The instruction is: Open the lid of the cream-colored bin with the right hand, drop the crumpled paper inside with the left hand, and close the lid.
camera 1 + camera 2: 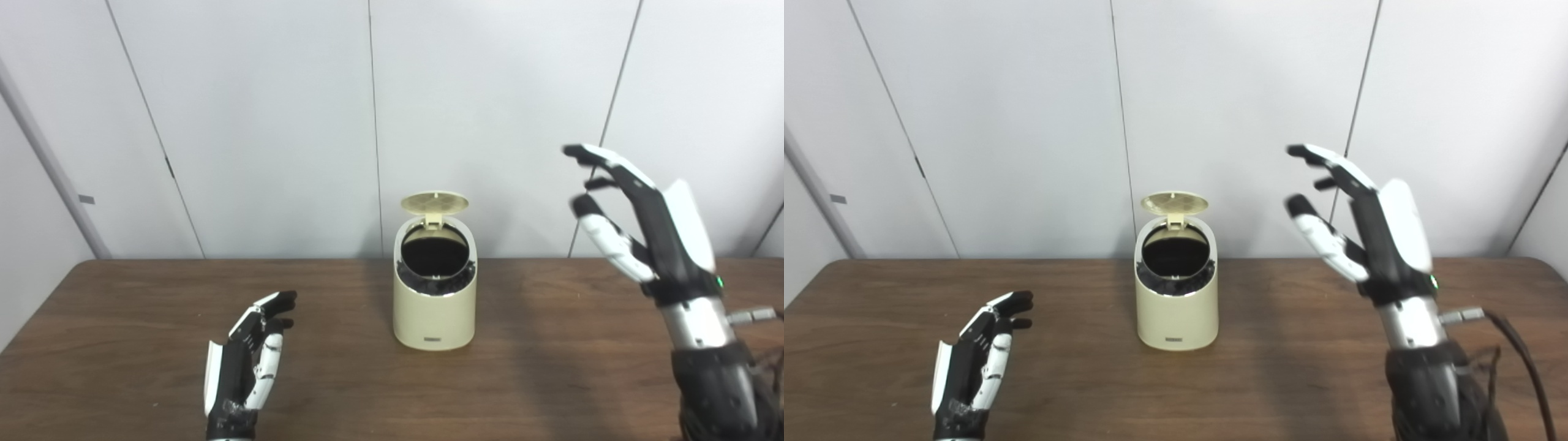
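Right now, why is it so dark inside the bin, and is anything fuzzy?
Left eye view: the bin opening holds a black liner, so it reads dark. Right eye view: the right hand looks slightly soft at its fingers; faint shadows lie on the table.

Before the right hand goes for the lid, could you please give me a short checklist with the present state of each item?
1. Lid stands open, upright behind the opening: ok.
2. Crumpled paper inside the bin: cannot tell; the interior looks dark and no paper shows anywhere on the table.
3. Left hand empty, low over the table, apart from the bin: ok.
4. Right hand empty, fingers apart, raised to the right of the bin: ok.
5. Space between right hand and lid free: ok.
6. Bin upright: ok.
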`<state>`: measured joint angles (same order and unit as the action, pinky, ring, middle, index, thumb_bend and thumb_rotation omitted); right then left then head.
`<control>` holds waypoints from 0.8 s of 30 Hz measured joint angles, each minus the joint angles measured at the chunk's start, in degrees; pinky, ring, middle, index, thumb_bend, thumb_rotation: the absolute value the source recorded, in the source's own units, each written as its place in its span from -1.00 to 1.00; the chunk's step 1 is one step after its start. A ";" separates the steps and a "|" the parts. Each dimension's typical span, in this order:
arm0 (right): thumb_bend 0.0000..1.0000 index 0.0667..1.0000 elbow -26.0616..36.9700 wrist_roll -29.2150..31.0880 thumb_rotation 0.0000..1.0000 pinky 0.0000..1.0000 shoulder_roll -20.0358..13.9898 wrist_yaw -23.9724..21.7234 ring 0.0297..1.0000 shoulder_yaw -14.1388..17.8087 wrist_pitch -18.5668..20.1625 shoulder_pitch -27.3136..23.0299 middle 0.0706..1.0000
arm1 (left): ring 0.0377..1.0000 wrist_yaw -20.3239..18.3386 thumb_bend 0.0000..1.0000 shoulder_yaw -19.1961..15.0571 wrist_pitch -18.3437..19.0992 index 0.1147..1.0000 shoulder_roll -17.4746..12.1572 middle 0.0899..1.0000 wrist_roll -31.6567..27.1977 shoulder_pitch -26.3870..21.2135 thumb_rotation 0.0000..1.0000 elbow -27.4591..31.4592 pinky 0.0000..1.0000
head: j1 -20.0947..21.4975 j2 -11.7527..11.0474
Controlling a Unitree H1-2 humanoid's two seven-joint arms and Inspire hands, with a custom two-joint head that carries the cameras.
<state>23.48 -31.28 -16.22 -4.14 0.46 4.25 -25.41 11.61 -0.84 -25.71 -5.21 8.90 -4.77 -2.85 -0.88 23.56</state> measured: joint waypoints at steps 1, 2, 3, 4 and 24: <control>-0.55 0.49 -0.01 -0.49 0.55 0.29 -0.46 -0.68 0.54 -0.57 0.04 -0.87 0.55 | 0.50 -0.05 -0.48 -0.01 0.00 0.40 0.01 0.50 0.07 -0.01 0.51 0.00 0.35 | 0.00 0.00; -0.55 0.49 -0.03 -0.86 0.50 0.28 -1.00 -1.46 0.54 -1.22 0.03 -1.83 0.55 | 0.50 -0.09 -0.48 -0.01 0.00 0.40 0.01 0.49 0.12 -0.01 0.51 -0.02 0.35 | 0.00 0.00; -0.55 0.49 -0.05 -0.97 0.48 0.29 -1.35 -2.02 0.55 -1.52 0.04 -2.52 0.55 | 0.50 -0.10 -0.48 -0.03 0.00 0.40 0.02 0.49 0.14 -0.01 0.50 -0.04 0.34 | 0.09 0.00; -0.56 0.51 -0.17 -1.11 0.45 0.30 -1.66 -2.86 0.57 -1.90 0.12 -3.44 0.57 | 0.50 -0.09 -0.47 -0.09 0.00 0.40 0.02 0.49 0.17 -0.01 0.49 -0.07 0.34 | 0.09 0.00; 0.90 0.73 -10.57 -11.44 0.91 0.79 -7.20 -21.63 0.95 -13.50 4.60 -18.72 0.80 | 0.42 0.89 -0.48 0.04 -0.01 0.37 0.34 0.43 1.82 -0.59 0.43 -0.64 0.25 | 0.27 -0.97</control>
<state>12.91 -42.71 -23.42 -25.77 -13.04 8.84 -44.13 12.51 -0.80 -25.72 -4.86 10.72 -5.36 -3.50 -0.61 22.59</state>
